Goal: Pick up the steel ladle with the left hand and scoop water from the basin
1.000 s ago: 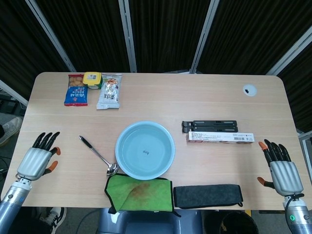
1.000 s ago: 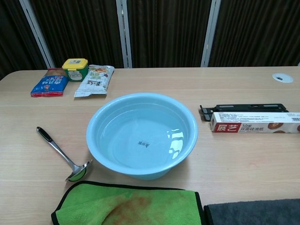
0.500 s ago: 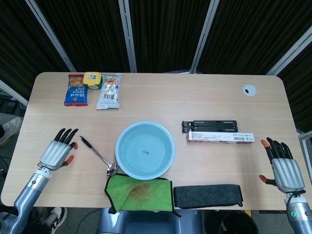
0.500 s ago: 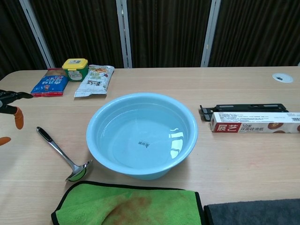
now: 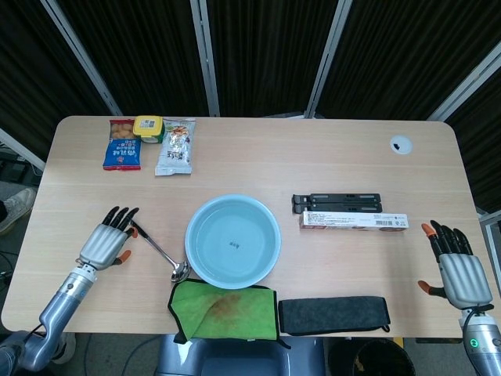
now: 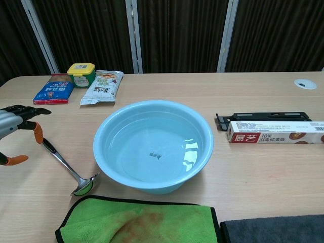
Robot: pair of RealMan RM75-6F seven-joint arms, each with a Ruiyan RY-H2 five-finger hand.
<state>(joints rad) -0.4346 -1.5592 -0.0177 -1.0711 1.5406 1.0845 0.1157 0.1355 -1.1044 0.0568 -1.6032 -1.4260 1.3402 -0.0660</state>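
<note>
Dark curtains with pale metal uprights hang behind the light wooden table [image 5: 313, 157], which runs nearly the full width of the head view. At its middle sits the pale blue basin [image 5: 232, 240], holding clear water. The steel ladle [image 5: 160, 252] lies flat just left of the basin, its bowl close to the basin's wall and its black-tipped handle angling up and away to the left. The left hand [image 5: 106, 241] hovers at that handle end with its fingers spread apart and holding nothing; in the chest view an orange fingertip reaches over the handle tip. Left of the basin, beyond the ladle, bare tabletop runs to the edge. The right hand [image 5: 456, 269] hovers far right of the basin near the table's right edge, fingers likewise apart and empty. A green cloth [image 5: 225, 311] overhangs the front edge directly below the basin, with a black cloth [image 5: 333, 314] beside it. Right of the basin lie a black stand [image 5: 337, 203] and a long box [image 5: 355, 221]. Snack packets [image 5: 149, 143] sit at the far left corner.
</note>
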